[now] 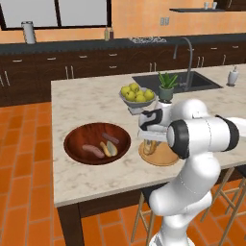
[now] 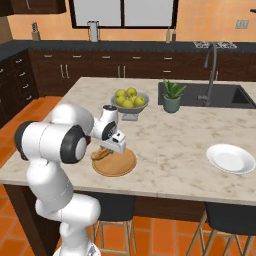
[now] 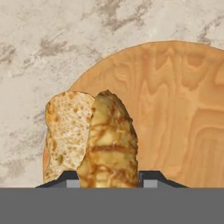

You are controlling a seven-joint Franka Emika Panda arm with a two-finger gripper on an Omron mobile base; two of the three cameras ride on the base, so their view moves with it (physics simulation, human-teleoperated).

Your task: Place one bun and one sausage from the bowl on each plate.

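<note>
My gripper [image 1: 149, 143] [image 2: 106, 149] hangs low over the near-left edge of the tan wooden plate [image 1: 163, 156] [image 2: 119, 165] [image 3: 175, 109]. It is shut on a golden-brown split bun [image 3: 109, 140] [image 2: 102, 153], whose pale cut face [image 3: 68, 127] turns to the left in the hand view. The dark finger tips [image 3: 148, 176] press against the bun's sides. To the left on the island lies the dark reddish-brown wooden bowl [image 1: 72, 139] with two sausages [image 1: 92, 150] [image 1: 110, 138] and another bun [image 1: 109, 149]. The white plate [image 2: 231, 158] sits far to the right, bare.
A grey footed bowl of yellow-green apples [image 1: 137, 96] [image 2: 130, 100] stands just behind the tan plate. A potted plant [image 1: 166, 86] [image 2: 172, 96], the sink [image 2: 210, 95] and its faucet [image 1: 187, 53] lie beyond. Stools [image 2: 225, 220] stand under the counter's near edge.
</note>
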